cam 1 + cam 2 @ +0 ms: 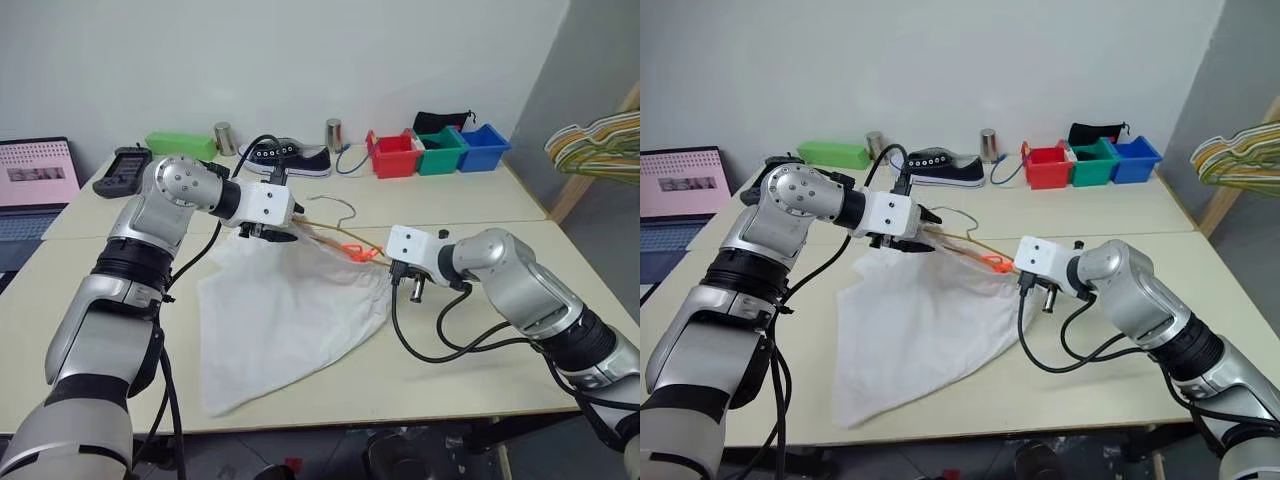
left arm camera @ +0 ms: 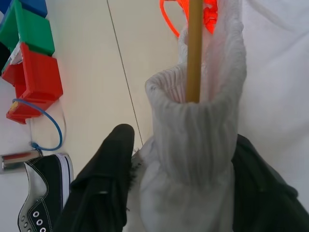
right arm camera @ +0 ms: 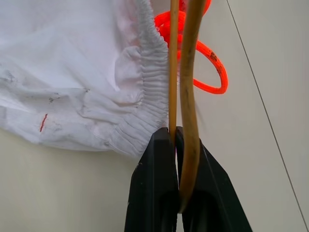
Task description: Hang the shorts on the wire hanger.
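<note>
Pale cream tabletops (image 1: 470,330), two pushed together along a thin seam, stand before a plain white wall. From the left eye view, the shorts (image 1: 285,315) lie spread near the front half: thin white wrinkled cloth, roughly triangular, with the gathered waistband lifted between both arms. The wire hanger (image 1: 330,235), one thin yellow-orange triangle with a silver hook, runs inside that waistband. The left gripper (image 1: 268,232) sits at the waistband's far corner, the right gripper (image 1: 392,268) at the other end. Along the back stand three square plastic bins, red (image 1: 394,154), green (image 1: 441,150) and blue (image 1: 484,146), two metal cups (image 1: 224,138), one black canvas sneaker (image 1: 290,158), one green box (image 1: 181,145), and a laptop (image 1: 35,185) at the left edge. A bunch of thicker hangers (image 1: 598,145) hangs at the right.

In the left wrist view, the two black fingers (image 2: 104,186) stand part-way apart on either side of a bunched tube of ribbed elastic, with the hanger's wire running down through it. Whether the pads press the cloth cannot be told. An orange plastic loop (image 2: 170,21) lies beyond.

In the right wrist view, the two black fingers (image 3: 157,188) are clamped tight on the hanger's two wires, with the waistband's ruffled edge just beside them.
</note>
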Robot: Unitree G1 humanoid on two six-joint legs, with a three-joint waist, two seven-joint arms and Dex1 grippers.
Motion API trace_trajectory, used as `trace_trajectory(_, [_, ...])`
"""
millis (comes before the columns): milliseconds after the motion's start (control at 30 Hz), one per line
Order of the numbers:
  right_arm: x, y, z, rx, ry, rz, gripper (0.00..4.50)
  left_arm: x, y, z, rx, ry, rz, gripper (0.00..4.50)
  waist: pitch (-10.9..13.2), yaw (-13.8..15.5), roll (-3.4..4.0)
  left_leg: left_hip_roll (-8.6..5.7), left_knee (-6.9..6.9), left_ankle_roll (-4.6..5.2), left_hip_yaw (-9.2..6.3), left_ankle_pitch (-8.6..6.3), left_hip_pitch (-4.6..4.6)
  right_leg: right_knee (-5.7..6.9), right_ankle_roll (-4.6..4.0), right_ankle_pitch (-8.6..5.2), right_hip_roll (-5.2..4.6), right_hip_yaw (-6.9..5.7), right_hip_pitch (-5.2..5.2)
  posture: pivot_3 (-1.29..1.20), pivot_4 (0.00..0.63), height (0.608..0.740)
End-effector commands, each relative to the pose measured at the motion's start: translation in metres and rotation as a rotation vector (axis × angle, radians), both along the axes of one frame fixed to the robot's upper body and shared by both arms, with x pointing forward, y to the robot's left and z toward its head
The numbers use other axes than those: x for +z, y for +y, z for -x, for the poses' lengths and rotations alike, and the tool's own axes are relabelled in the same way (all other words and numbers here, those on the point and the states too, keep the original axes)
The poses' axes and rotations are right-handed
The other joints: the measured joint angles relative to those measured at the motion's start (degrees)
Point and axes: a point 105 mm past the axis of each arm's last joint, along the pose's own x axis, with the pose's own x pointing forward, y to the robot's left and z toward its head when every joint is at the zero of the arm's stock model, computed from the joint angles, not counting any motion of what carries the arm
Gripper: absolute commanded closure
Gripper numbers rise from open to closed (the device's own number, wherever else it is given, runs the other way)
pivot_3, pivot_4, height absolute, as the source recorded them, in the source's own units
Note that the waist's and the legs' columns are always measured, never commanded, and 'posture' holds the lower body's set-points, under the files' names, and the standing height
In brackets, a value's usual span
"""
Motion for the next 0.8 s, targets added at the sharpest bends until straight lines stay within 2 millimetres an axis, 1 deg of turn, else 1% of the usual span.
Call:
trace_trajectory(33, [0.031, 0.012, 0.0, 0.048, -0.097, -0.044, 4.5, 0.014, -0.004, -0.002, -0.012, -0.048, 0.001, 2.81, 0.0, -0.07, 0.0, 0.0, 0.0, 0.0, 0.0, 0.0, 0.0, 0.01, 0.0, 0.0, 0.0, 0.0, 0.0, -0.31, 0.005, 0.74])
trace_trajectory(100, [0.031, 0.011, 0.0, 0.044, -0.1, -0.041, 4.5, 0.014, -0.003, -0.003, -0.011, -0.047, -0.001, 3.24, 0.0, -0.06, 0.0, 0.0, 0.0, 0.0, -0.01, 0.0, 0.0, 0.02, 0.0, 0.0, 0.0, -0.02, 0.0, -0.31, 0.004, 0.74])
trace_trajectory(133, [0.031, 0.011, -0.001, 0.042, -0.099, -0.043, 4.5, 0.014, -0.003, -0.003, -0.011, -0.048, -0.001, 3.53, 0.0, -0.07, 0.0, 0.0, 0.0, 0.0, -0.02, 0.0, 0.0, 0.02, 0.0, 0.0, 0.0, -0.02, 0.0, -0.31, 0.003, 0.74])
trace_trajectory(233, [0.033, 0.012, 0.0, 0.039, -0.089, -0.063, 4.5, 0.014, -0.003, -0.003, -0.012, -0.047, -0.001, 4.1, 0.0, -0.07, 0.0, -0.01, 0.01, 0.01, -0.03, 0.01, 0.0, 0.04, 0.0, 0.0, 0.0, -0.03, 0.0, -0.31, 0.001, 0.74])
trace_trajectory(267, [0.033, 0.012, 0.0, 0.039, -0.087, -0.068, 4.5, 0.013, -0.003, -0.002, -0.014, -0.046, -0.002, 4.37, 0.0, -0.07, 0.0, -0.01, 0.01, 0.01, -0.04, 0.01, 0.0, 0.05, 0.0, 0.0, 0.0, -0.04, 0.0, -0.31, 0.0, 0.74])
trace_trajectory(300, [0.033, 0.013, 0.001, 0.037, -0.079, -0.081, 4.5, 0.013, -0.003, -0.002, -0.015, -0.046, 0.0, 4.47, 0.0, -0.07, 0.0, -0.01, 0.01, 0.01, -0.05, 0.01, 0.0, 0.06, 0.0, 0.0, 0.0, -0.05, 0.0, -0.31, 0.0, 0.74])
trace_trajectory(433, [0.036, 0.017, 0.002, 0.035, -0.06, -0.115, 4.5, 0.014, -0.006, -0.001, -0.022, -0.05, 0.011, 4.47, -0.01, -0.15, 0.0, -0.01, 0.01, 0.01, -0.1, 0.02, 0.0, 0.09, 0.0, 0.0, 0.0, -0.09, 0.0, -0.31, 0.0, 0.74])
trace_trajectory(467, [0.036, 0.017, 0.003, 0.041, -0.056, -0.115, 4.25, 0.013, -0.006, -0.001, -0.025, -0.055, 0.014, 4.49, -0.01, -0.16, 0.0, -0.01, 0.02, 0.01, -0.11, 0.03, 0.0, 0.1, 0.0, 0.0, 0.0, -0.1, 0.0, -0.31, 0.0, 0.74])
trace_trajectory(567, [0.037, 0.015, 0.005, 0.041, -0.041, -0.12, 3.8, 0.012, -0.006, -0.001, -0.028, -0.069, 0.016, 4.5, -0.01, -0.19, 0.0, -0.02, 0.03, 0.0, -0.12, 0.04, 0.0, 0.12, 0.0, 0.0, -0.01, -0.1, 0.01, -0.32, 0.0, 0.74])
trace_trajectory(600, [0.038, 0.013, 0.005, 0.035, -0.036, -0.125, 3.56, 0.012, -0.005, -0.001, -0.027, -0.072, 0.017, 4.5, -0.01, -0.2, 0.0, -0.02, 0.04, 0.0, -0.12, 0.04, 0.0, 0.13, 0.0, 0.0, -0.01, -0.11, 0.01, -0.32, 0.0, 0.74])
trace_trajectory(667, [0.043, 0.004, 0.006, 0.004, -0.024, -0.139, 3.06, 0.01, -0.001, 0.001, -0.019, -0.067, 0.021, 4.5, -0.03, -0.21, 0.01, -0.02, 0.05, 0.0, -0.15, 0.05, 0.0, 0.14, 0.0, 0.0, -0.01, -0.12, 0.01, -0.32, 0.0, 0.74])
trace_trajectory(733, [0.051, -0.01, 0.006, -0.034, -0.016, -0.15, 2.53, 0.007, 0.005, 0.003, 0.0, -0.059, 0.032, 4.5, -0.04, -0.2, 0.01, -0.03, 0.06, 0.0, -0.17, 0.05, 0.0, 0.16, 0.0, 0.0, -0.01, -0.14, 0.02, -0.32, 0.0, 0.74])
trace_trajectory(767, [0.054, -0.016, 0.008, -0.046, -0.001, -0.158, 2.35, 0.005, 0.008, 0.004, 0.005, -0.056, 0.034, 4.5, -0.04, -0.2, 0.02, -0.04, 0.06, 0.0, -0.17, 0.05, 0.0, 0.16, 0.0, 0.0, -0.02, -0.13, 0.02, -0.31, 0.0, 0.74])
trace_trajectory(800, [0.056, -0.02, 0.01, -0.055, 0.01, -0.166, 2.07, 0.004, 0.01, 0.006, 0.008, -0.055, 0.035, 4.5, -0.04, -0.19, 0.02, -0.04, 0.07, 0.0, -0.17, 0.05, 0.0, 0.18, 0.0, 0.0, -0.03, -0.14, 0.02, -0.31, 0.0, 0.74])
